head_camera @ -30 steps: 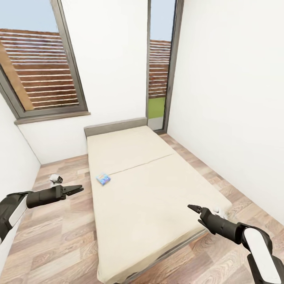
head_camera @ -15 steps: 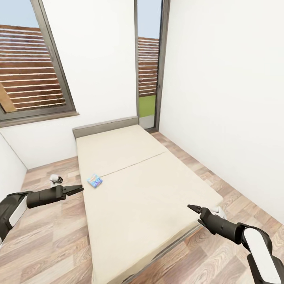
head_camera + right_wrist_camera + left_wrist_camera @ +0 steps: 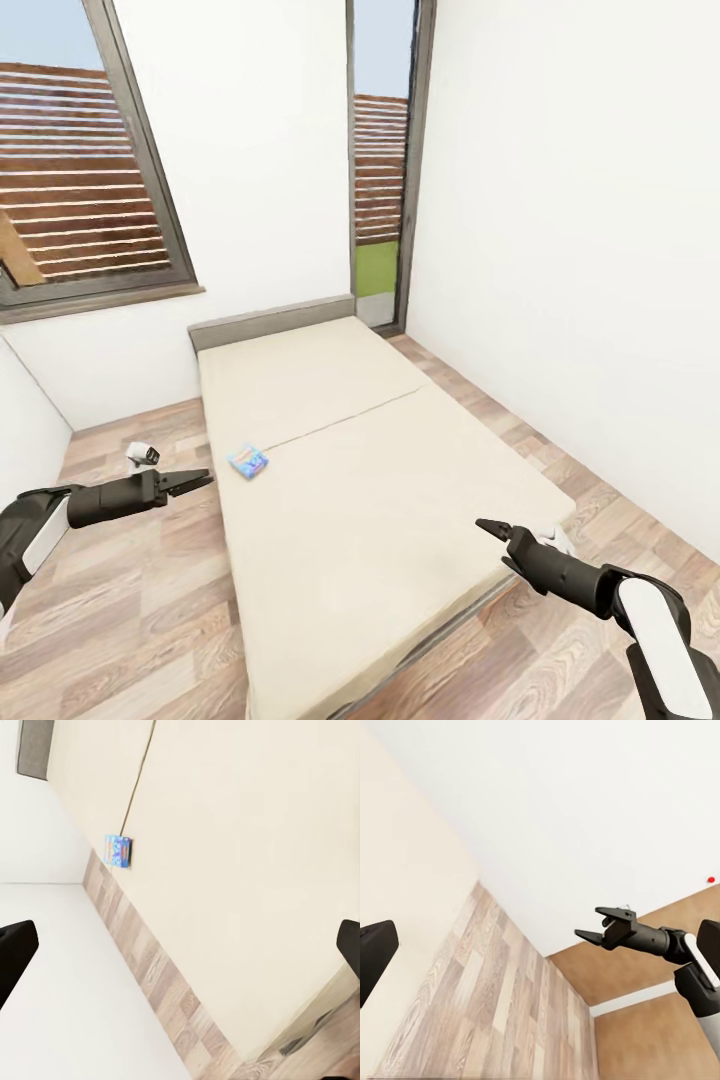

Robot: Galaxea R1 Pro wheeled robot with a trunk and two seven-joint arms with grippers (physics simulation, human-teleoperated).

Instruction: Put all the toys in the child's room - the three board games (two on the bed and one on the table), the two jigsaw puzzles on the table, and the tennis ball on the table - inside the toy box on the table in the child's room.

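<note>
A small blue board game (image 3: 247, 461) lies flat near the left edge of the bed (image 3: 380, 500), about halfway along the beige mattress; it appears again in the right wrist view (image 3: 117, 850). My left gripper (image 3: 198, 481) hovers open over the floor just left of the bed, a short way in front of the game. My right gripper (image 3: 486, 526) is open above the mattress's near right corner, holding nothing, and shows in the left wrist view (image 3: 594, 924) too. The table, toy box, jigsaw puzzles and tennis ball are out of view.
A small white part of my left arm shows above the wood-plank floor left of the bed. The grey headboard (image 3: 272, 320) stands against the white far wall, between a large window (image 3: 80, 190) and a narrow glass door (image 3: 378, 170). Floor strips run along both sides of the bed.
The whole view has swung a little, so the bed and the blue game sit slightly further left in the picture. Both arms keep the same pose.
</note>
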